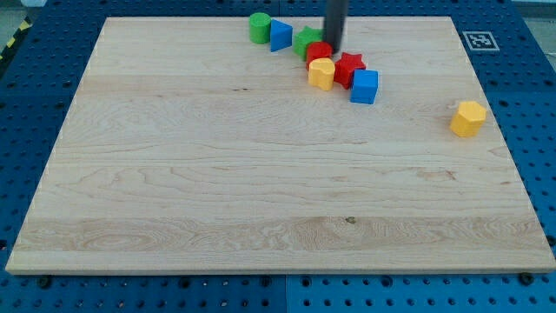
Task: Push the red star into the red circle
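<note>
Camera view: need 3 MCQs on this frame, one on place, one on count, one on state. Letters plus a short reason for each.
1. Where does the yellow block that lies apart from the others sit?
A. near the board's right edge
B. at the view's bottom left
C. in the board's centre

2. How many blue blocks show?
A. one
B. two
C. four

3. How does the red star stand to the red circle?
A. far apart, on opposite sides of the board
B. stacked on top of it
C. close beside it, in the same cluster

Key:
1 A: it lies alone towards the view's right.
2 B: one blue block is by the green cylinder, another blue cube is by the star.
3 C: both crowd under my tip, the star at the circle's right.
</note>
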`<state>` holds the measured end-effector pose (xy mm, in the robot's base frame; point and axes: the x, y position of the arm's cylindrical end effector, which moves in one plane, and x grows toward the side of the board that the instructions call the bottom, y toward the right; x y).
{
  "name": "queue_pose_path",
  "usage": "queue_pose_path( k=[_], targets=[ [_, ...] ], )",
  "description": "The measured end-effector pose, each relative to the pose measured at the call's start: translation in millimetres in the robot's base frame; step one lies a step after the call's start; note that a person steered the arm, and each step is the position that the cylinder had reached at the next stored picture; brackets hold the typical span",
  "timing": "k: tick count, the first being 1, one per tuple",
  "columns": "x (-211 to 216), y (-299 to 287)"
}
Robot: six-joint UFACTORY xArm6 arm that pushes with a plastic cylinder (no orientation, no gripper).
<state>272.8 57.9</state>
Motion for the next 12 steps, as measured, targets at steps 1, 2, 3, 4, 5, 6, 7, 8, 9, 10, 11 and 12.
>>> queue_pose_path(
  k=[1,2,3,4,5,6,7,8,9,10,11,12],
  targets=[
    [-2,-32],
    [-4,-25],
    [10,-6],
    [49,-4],
    [70,-4],
    [57,-6],
    [35,-6],
    [34,13],
    [32,59],
    [29,106],
    [29,156],
    [41,174]
  ],
)
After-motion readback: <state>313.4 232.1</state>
